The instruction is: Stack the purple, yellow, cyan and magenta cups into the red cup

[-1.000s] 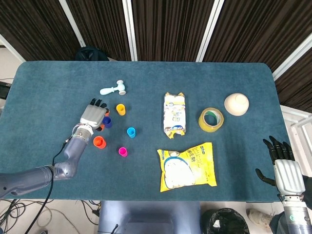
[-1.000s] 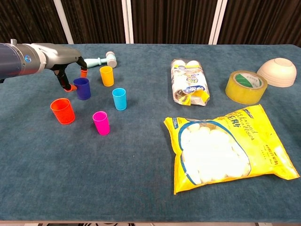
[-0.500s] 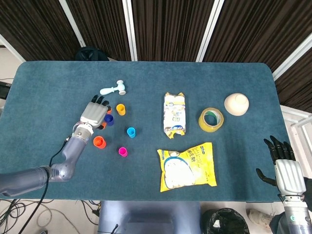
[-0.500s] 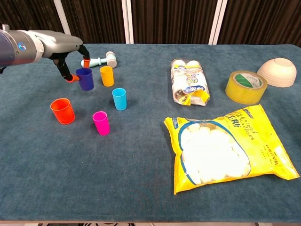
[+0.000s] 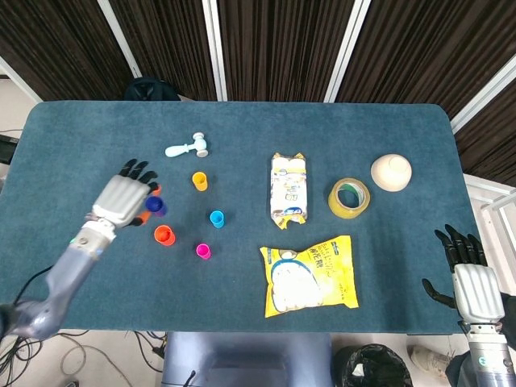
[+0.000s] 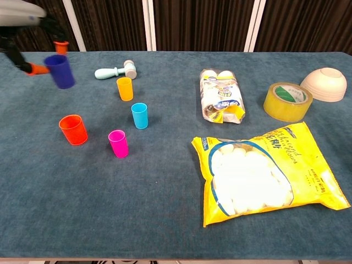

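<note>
My left hand (image 5: pixel 121 200) grips the purple cup (image 5: pixel 155 206) and holds it in the air, above and left of the other cups. In the chest view the purple cup (image 6: pixel 60 71) hangs slightly tilted, with an orange fingertip (image 6: pixel 36 69) on its left side. The red cup (image 6: pixel 73 130) stands upright and empty below it. The magenta cup (image 6: pixel 118 143), cyan cup (image 6: pixel 139 115) and yellow cup (image 6: pixel 125 88) stand upright to the right of the red one. My right hand (image 5: pixel 468 278) hangs past the table's right front corner, fingers spread, holding nothing.
A pale blue toy hammer (image 6: pixel 115 70) lies behind the yellow cup. A packet of buns (image 6: pixel 221 101) and a large yellow snack bag (image 6: pixel 264 170) lie mid-table. A roll of yellow tape (image 6: pixel 287 101) and an upturned cream bowl (image 6: pixel 326 83) sit at the right.
My left hand has lifted the purple cup off the table and carried it up and to the left, away from the yellow cup. The right hand has barely moved.
</note>
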